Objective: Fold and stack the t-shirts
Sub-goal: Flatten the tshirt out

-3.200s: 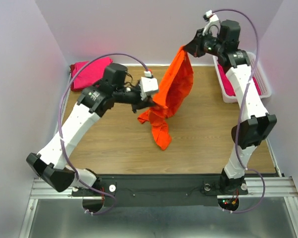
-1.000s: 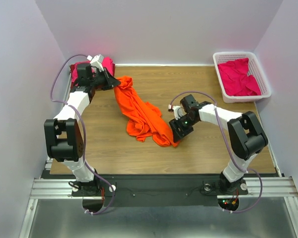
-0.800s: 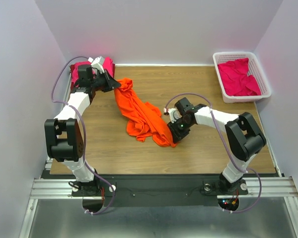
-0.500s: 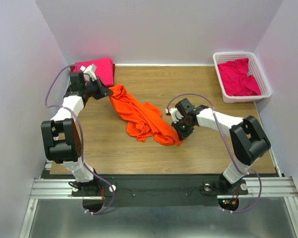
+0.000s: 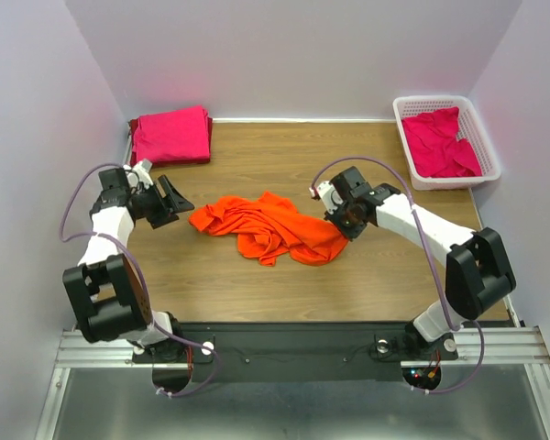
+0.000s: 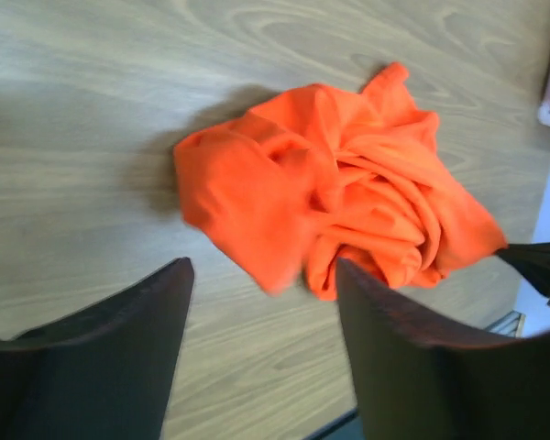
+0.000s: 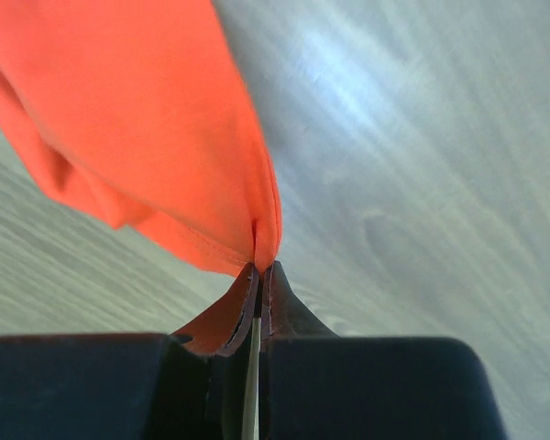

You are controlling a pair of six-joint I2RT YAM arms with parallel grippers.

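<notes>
The bright orange t-shirt (image 5: 268, 229) lies crumpled in the middle of the wooden table. My right gripper (image 5: 346, 225) is shut on its right edge, and in the right wrist view the jaws (image 7: 260, 268) pinch a fold of the orange cloth (image 7: 147, 119). My left gripper (image 5: 176, 198) stands open just left of the shirt, a small gap away from it. In the left wrist view the orange shirt (image 6: 339, 202) lies beyond the open left gripper (image 6: 261, 316), with bare wood between the fingers. A folded magenta t-shirt (image 5: 171, 135) rests at the back left corner.
A white lattice basket (image 5: 445, 98) stands at the back right and holds loose magenta t-shirts (image 5: 442, 142). Pale walls close the table in on the left, back and right. The black rail with both arm bases runs along the near edge.
The left gripper let go of the orange shirt and drew back toward the near left. The right gripper brought the shirt down onto the table and shut on its right edge, so the shirt now lies centred.
</notes>
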